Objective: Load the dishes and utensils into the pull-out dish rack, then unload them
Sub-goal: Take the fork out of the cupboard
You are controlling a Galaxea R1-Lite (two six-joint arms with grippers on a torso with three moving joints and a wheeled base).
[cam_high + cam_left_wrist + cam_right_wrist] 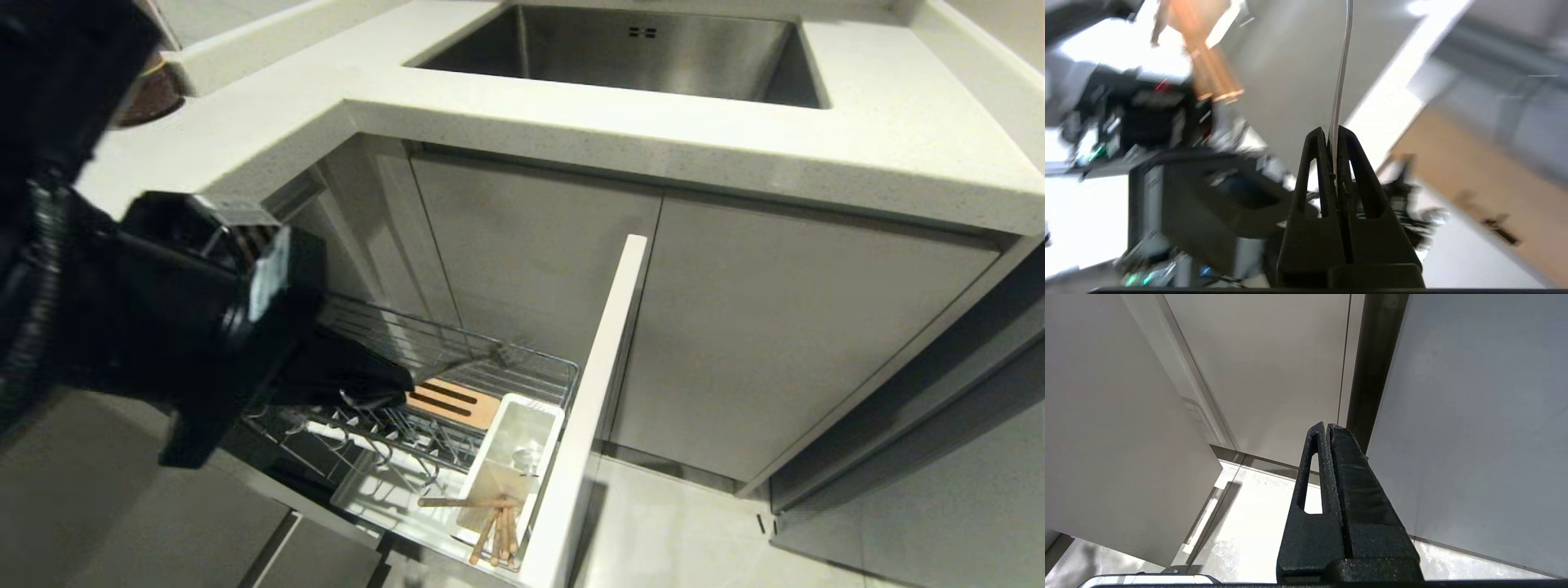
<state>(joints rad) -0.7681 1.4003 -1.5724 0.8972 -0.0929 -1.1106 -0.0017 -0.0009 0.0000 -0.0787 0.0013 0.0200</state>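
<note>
The left gripper (384,384), at the left of the head view, hangs over the pull-out dish rack (522,363), above its back half. Its fingers are pressed together on the thin handle of a silver fork (469,358). The wrist view shows that handle (1340,81) rising as a narrow edge from between the fingertips.

The fork's long axis runs nearly level in the head view. It points away from the gripper toward the rack's white cabinet front (600,376), tines leading, and hovers over the slotted wood board (455,402).

Nearer the camera than the board sits the white utensil bin (522,425), against the cabinet front. Wooden chopsticks (494,531) lie bunched at the bin's near end, one lying crosswise.

Likely risks: the grip is on a slim, smooth handle far from the tines, so the fork may swivel or slip out. The leading tines could also catch in the wire basket.

The right gripper (1327,426), fingers closed on nothing, is parked beside plain cabinet panels, away from the rack.
</note>
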